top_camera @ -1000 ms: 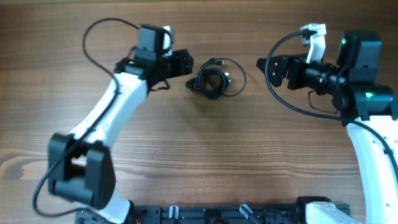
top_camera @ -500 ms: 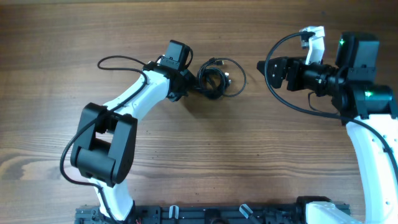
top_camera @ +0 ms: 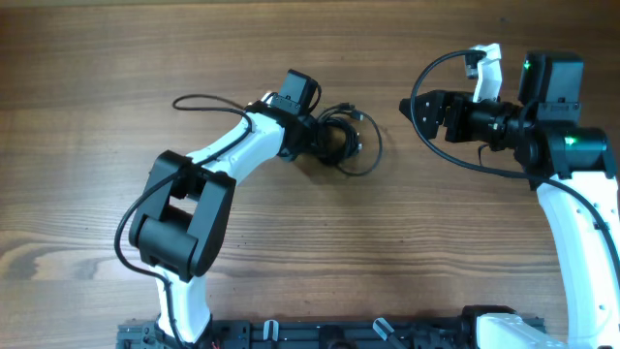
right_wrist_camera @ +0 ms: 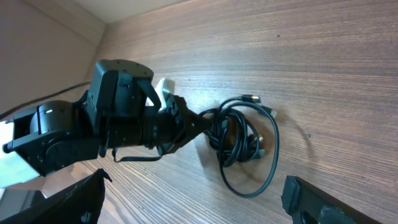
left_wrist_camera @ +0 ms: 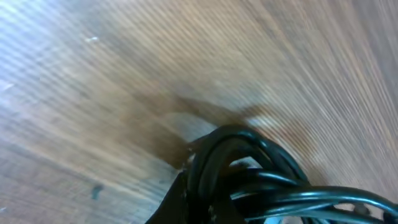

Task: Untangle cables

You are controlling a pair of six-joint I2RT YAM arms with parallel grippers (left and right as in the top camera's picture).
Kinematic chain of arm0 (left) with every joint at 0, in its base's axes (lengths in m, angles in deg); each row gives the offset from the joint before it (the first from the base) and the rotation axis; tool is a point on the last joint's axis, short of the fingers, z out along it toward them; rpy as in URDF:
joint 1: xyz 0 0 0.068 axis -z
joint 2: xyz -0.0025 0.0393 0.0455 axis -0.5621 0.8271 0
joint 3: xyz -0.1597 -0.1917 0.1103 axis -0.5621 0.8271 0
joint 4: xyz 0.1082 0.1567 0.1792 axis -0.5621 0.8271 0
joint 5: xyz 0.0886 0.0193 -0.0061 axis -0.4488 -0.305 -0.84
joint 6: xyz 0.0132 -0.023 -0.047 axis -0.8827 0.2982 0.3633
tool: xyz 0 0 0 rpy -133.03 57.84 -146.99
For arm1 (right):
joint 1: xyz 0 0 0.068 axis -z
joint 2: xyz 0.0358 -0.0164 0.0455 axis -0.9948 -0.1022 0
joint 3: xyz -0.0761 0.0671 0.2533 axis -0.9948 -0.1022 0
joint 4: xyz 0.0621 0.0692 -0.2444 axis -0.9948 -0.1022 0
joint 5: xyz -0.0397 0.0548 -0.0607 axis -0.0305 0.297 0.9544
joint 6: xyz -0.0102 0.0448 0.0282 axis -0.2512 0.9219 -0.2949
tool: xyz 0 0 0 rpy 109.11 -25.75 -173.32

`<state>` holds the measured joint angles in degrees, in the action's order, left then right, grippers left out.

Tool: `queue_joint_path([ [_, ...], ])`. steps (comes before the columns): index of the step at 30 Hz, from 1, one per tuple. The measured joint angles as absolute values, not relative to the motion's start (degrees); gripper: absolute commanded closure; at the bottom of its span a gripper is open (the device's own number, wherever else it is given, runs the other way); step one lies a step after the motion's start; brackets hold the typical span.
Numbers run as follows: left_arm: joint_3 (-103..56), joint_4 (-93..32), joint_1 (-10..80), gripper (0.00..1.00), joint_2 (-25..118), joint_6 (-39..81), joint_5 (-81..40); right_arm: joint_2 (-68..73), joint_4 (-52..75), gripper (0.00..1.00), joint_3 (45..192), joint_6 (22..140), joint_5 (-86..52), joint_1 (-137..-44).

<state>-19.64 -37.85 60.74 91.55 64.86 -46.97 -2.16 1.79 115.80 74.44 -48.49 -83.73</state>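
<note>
Left jaws shut on cable bundle (top_camera: 349,145); right jaws wide apart

L arm (top_camera: 237,150) blocks cables (top_camera: 341,142) on L side — R side open

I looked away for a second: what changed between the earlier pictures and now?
The left tool swept right and reached the left edge of the cable bundle, which shifted slightly. The tool has just closed on it. The right tool stayed put, open.
</note>
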Motion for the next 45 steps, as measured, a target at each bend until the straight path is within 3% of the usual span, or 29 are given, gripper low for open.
queue_joint_path([
  [4,-19.68,-37.57,57.36,0.96,88.6,49.08,-36.59,-2.16,5.18,0.09,115.8,74.46,-48.9,-83.73],
  [7,-20.51,-37.66,51.06,0.96,77.06,39.66,-26.45,-2.2,12.09,0.11,115.8,78.26,-51.64,-84.26],
  [10,-21.56,-38.01,47.26,0.96,69.58,33.94,-19.08,-2.27,18.23,0.15,115.8,82.59,-52.49,-86.86],
  [14,-21.67,-37.72,45.95,0.96,66.37,27.88,-14.16,-2.27,23.52,0.27,115.82,89.52,-52.64,-92.78],
  [17,-21.67,-38.03,45.97,0.96,66.37,24.87,-12.81,-2.27,26.36,0.28,115.82,94.48,-48.71,-99.01],
  [21,-21.67,-39.19,45.97,0.96,66.37,16.28,-6.65,-2.27,22.25,0.28,115.93,93.54,-40.79,-104.91],
  [28,-21.67,-39.14,45.97,0.96,66.37,4.76,-1.57,-2.34,13.95,0.31,115.91,84.42,-33.82,-105.06],
  [31,-21.67,-39.17,45.97,0.96,66.37,4.78,-1.6,-5.79,11.87,0.45,115.93,81.1,-34.26,-105.61],
  [39,-21.67,-39.58,45.97,0.96,66.37,13.81,-11.72,-9.96,9.64,0.68,115.93,80.12,-38.06,-105.74],
  [42,-21.67,-40.06,45.97,0.96,66.37,16.52,-14.54,-9.96,10.71,0.89,115.93,80.84,-38.17,-105.74],
  [45,-21.67,-40.21,45.97,0.96,66.37,19.23,-15.74,-9.99,13.4,0.9,115.91,82.61,-40.05,-105.74],
])
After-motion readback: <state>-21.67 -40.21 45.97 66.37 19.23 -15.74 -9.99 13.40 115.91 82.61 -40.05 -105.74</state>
